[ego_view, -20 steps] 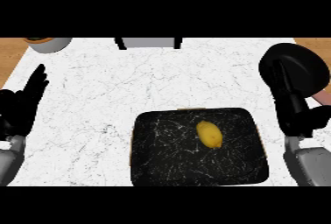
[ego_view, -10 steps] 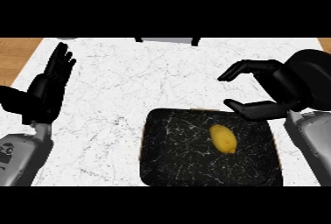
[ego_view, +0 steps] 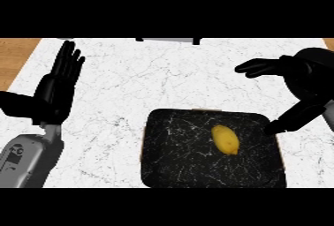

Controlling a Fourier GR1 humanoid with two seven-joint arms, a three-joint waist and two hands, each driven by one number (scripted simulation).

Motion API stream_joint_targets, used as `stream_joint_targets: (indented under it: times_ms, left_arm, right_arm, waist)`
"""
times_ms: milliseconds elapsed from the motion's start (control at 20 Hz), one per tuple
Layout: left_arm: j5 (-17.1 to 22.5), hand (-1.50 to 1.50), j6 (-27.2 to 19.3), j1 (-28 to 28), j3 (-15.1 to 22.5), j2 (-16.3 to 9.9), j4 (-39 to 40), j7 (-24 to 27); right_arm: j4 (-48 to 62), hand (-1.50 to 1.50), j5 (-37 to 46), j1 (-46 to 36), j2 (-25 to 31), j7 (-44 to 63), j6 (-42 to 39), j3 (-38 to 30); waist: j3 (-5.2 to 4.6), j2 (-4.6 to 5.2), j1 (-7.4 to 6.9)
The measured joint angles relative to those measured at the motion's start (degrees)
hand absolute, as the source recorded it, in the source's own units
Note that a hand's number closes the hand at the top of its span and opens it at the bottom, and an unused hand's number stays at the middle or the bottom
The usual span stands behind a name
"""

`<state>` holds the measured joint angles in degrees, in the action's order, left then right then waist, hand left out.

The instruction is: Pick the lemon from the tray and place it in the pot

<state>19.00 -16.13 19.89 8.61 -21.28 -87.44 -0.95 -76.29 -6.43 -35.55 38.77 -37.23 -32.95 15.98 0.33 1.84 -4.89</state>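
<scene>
A yellow lemon [ego_view: 225, 138] lies on the black marbled tray [ego_view: 176, 154], a little right of the tray's middle. My right hand [ego_view: 305, 79] hovers at the upper right of the tray, open, with its fingers stretched left and its thumb pointing down near the tray's right rim. It is not touching the lemon. At the left edge my left hand [ego_view: 55, 90] rests open with its fingers up. A black pot shows partly behind my right hand at the right edge.
The white marble counter [ego_view: 163, 79] spreads around the tray. A strip of wooden surface [ego_view: 16, 55] shows at the far left. A grey object [ego_view: 169, 39] pokes in at the counter's far edge.
The view has shifted slightly, so the tray and lemon now sit a little further right. My right hand has opened wider and moved up and to the right of the tray. The left hand stays raised.
</scene>
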Motion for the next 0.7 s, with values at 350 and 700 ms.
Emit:
stream_joint_targets:
  times_ms: [350,700]
  left_arm:
    - [0.1,0.0,0.3,0.0,-0.6,0.7,1.3,1.0]
    - [0.1,0.0,0.8,-1.4,-2.0,0.4,1.4,1.5]
  right_arm:
    - [1.9,-1.5,14.3,-4.0,6.8,-8.2,5.6,8.7]
    - [6.6,-1.5,24.4,-8.0,6.6,-13.5,11.0,17.7]
  waist:
    - [-0.13,-0.33,0.68]
    - [-0.27,-1.04,1.97]
